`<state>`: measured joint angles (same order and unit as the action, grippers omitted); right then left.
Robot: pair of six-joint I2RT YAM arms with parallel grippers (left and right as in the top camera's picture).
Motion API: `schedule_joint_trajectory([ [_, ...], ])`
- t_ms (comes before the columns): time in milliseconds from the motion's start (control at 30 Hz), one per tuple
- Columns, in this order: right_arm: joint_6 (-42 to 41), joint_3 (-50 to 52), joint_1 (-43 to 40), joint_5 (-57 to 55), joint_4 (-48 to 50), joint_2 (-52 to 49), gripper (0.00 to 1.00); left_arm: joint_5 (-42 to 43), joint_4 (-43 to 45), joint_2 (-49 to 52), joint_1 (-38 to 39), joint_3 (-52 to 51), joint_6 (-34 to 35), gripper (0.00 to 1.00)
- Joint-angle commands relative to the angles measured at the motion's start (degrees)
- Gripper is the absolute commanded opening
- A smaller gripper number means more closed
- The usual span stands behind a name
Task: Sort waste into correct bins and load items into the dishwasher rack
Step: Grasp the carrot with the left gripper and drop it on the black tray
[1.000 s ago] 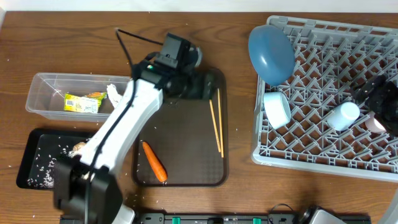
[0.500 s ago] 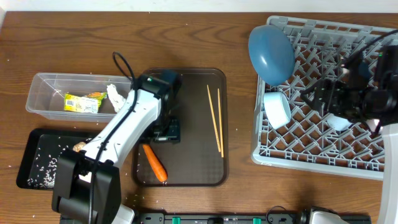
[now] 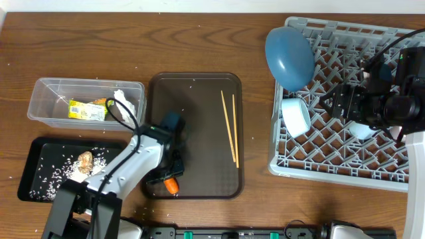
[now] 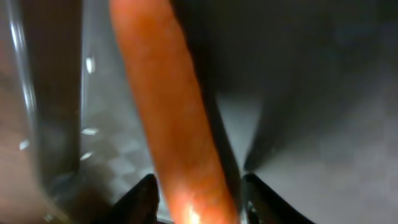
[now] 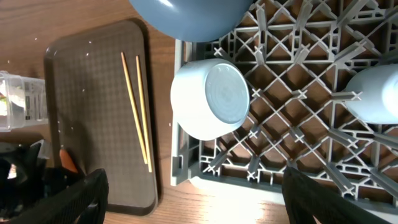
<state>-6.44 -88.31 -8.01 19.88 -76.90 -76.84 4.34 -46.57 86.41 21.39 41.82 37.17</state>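
The orange carrot (image 4: 168,106) lies on the dark brown serving tray (image 3: 199,99), near its front left corner. My left gripper (image 4: 199,200) is down over it, one dark fingertip tight against each side; only the carrot's tip (image 3: 171,187) shows from above. My right gripper (image 5: 199,205) hangs open and empty over the grey dishwasher rack (image 3: 332,166), above its middle. In the rack stand the blue bowl (image 3: 289,56), the pale blue bowl (image 5: 210,98) and a white cup (image 5: 373,93). Two chopsticks (image 3: 230,127) lie on the serving tray.
The clear tub (image 3: 46,89) at the left holds the yellow-green wrapper (image 3: 86,109) and white tissue (image 3: 123,99). In front of it the black tray (image 3: 30,169) holds rice grains and a brown lump (image 3: 84,159). Loose grains dot the serving tray.
My left arm swung from the serving tray's back edge down to the carrot, and its jaws narrowed around it. The right arm came in over the rack and now holds still.
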Motion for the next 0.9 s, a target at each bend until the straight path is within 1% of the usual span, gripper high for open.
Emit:
schedule_joint_trajectory([
  [0, 0.7, -0.11, 0.48, -0.2, -0.26, 0.44, 0.82, 0.55, 2.01, -0.35, -0.22, -1.01, 2.14, 0.4],
  [33, 0.7, -0.11, 0.48, -0.2, -0.31, 0.44, 0.82, 0.55, 2.36, -0.35, -0.22, -1.01, 2.14, 0.34],
  [67, 0.7, -0.11, 0.48, -0.2, -0.31, 0.44, 0.82, 0.61, 2.32, -0.37, -0.22, -0.98, 2.16, 0.25],
  [133, 0.7, -0.11, 0.48, -0.2, -0.33, 0.44, 0.82, 0.57, 1.22, -0.72, -0.24, -0.87, 2.14, 0.14],
  [300, 0.7, -0.11, 0.48, -0.2, -0.26, 0.44, 0.82, 0.46, -5.7, -5.77, -3.1, 1.49, 2.36, 0.14],
  [467, 0.72, -0.11, 0.48, -0.2, -0.26, 0.44, 0.83, -3.8, -11.23, -17.35, -10.27, 3.43, 2.38, 0.14],
  [600, 0.7, -0.11, 0.48, -0.2, -0.26, 0.44, 0.83, -9.35, -14.64, -26.29, -20.48, 3.41, 2.36, 0.14],
  [667, 0.7, -0.11, 0.48, -0.2, -0.26, 0.44, 0.83, -12.61, -15.87, -28.79, -26.34, 3.39, 2.38, 0.14],
  [767, 0.68, -0.11, 0.48, -0.17, -0.26, 0.44, 0.83, -16.0, -15.39, -29.59, -34.6, 2.67, 2.36, 0.14],
  [867, 0.68, -0.11, 0.48, -0.17, -0.35, 0.44, 0.83, -17.07, -11.43, -28.3, -42.64, 0.63, 2.36, 0.14],
])
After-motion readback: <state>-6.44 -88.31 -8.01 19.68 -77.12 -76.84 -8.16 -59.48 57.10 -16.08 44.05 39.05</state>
